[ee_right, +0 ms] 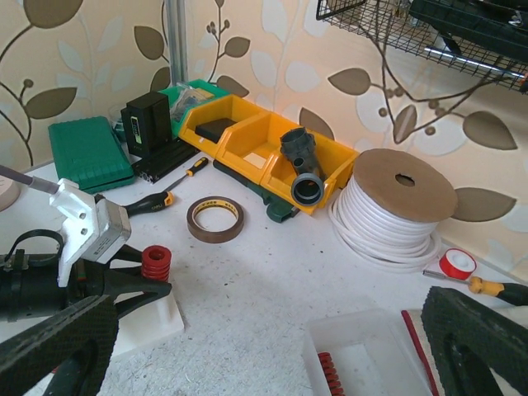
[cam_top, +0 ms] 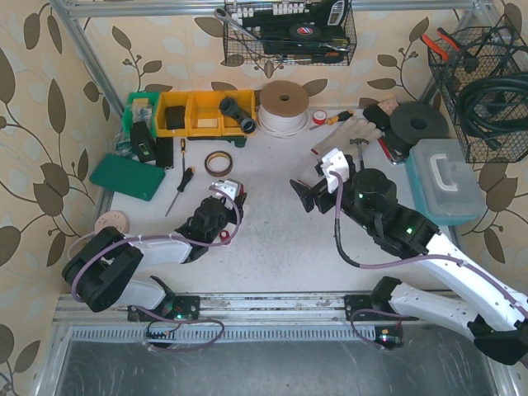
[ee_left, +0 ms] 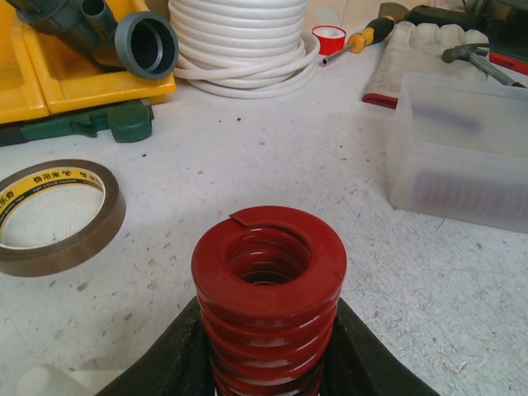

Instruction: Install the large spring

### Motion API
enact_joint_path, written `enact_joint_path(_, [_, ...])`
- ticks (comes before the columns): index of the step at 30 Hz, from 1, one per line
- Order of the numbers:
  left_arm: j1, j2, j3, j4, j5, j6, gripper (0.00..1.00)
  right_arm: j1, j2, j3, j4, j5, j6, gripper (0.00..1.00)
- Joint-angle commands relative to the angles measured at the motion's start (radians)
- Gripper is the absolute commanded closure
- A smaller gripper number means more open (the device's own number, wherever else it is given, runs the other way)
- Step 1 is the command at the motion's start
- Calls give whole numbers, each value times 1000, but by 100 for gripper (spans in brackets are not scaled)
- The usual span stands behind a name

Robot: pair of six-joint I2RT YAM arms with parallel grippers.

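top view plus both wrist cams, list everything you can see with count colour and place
red coil spring: 1, red, upright, table centre-left
white block: 1, white, under the spring
brown tape roll: 1, brown, flat behind the spring
yellow plastic bins: 3, yellow, back left
grey pipe fitting: 1, grey, in rightmost bin
white cable spool: 1, white, right of bins
green case: 1, green, far left
screwdrivers: 2, black-orange handles, near case
clear plastic box: 1, clear, red springs inside, right of the spring
wire baskets: 2, black, on back and right walls
left gripper: 1, black, shut on the spring
right gripper: 1, black, open, above table centre
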Motion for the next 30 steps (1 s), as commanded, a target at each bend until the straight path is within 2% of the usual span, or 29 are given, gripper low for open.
enact_joint_path(1, [-8,7,-6,60,5,-30,100,-5,-27,-21,4,28,-8,1])
enact_joint_path(18, [-8,95,1,82,29,-4,100,-6,-80,-65,18,55,-43,1])
enact_joint_path(30, [-13,109,-30,92,-20,-12,100,-14,-64,-80,41,55,-56,1])
